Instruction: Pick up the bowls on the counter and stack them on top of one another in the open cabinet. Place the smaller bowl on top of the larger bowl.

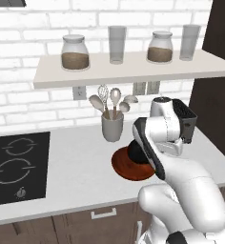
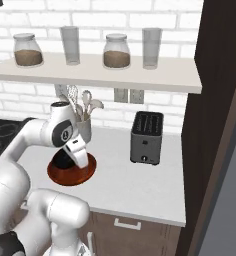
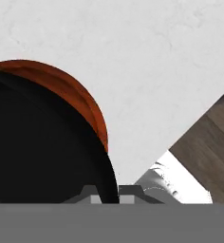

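A grey utensil cup [image 1: 112,126] holds a whisk and spoons against the white brick wall. A black toaster [image 2: 147,137] stands well to its right. Above, a pale wall shelf [image 1: 128,71] carries two lidded jars [image 1: 75,52] of brown contents alternating with two empty glasses [image 1: 117,44].

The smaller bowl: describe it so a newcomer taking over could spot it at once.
Start at the pale counter below the wall shelf. Left of the toaster, in front of the utensil cup, lies a wide reddish-brown bowl. The smaller bowl is held tilted in the gripper just above it: glossy black, about half as wide.
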Controlling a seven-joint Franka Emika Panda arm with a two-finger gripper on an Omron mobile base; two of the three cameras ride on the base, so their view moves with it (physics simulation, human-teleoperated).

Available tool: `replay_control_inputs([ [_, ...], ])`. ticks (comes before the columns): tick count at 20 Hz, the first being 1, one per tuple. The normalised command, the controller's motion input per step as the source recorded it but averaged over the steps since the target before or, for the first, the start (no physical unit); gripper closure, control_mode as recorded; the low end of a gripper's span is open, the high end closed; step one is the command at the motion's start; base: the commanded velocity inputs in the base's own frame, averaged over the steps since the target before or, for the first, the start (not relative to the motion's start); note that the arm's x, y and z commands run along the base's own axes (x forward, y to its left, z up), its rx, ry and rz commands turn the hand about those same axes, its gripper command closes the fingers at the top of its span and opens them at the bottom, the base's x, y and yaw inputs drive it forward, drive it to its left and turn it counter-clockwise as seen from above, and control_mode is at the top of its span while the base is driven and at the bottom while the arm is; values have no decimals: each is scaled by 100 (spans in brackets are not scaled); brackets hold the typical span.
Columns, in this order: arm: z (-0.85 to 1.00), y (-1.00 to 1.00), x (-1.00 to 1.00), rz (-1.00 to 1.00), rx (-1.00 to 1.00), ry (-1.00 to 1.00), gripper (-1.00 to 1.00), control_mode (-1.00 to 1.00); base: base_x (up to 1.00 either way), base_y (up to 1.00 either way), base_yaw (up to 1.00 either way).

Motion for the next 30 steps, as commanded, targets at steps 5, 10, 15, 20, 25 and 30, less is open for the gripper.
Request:
replay_control_inputs([
  [5, -54, 5, 43, 2, 0, 12, 100, -100, 0, 0, 0],
  [10, -77, 0, 14, 8, 0, 8, 100, -100, 0, 0, 0],
  [15, -50, 1, 0, 9, 0, 0, 100, -100, 0, 0, 0],
  [20, -17, 13, 5, 2, 0, 0, 100, -100, 0, 0, 0],
  [25, 0, 1, 1, 0, 1, -4, 100, -100, 0, 0, 0],
  [30, 13, 0, -2, 0, 6, -8, 100, -100, 0, 0, 0],
])
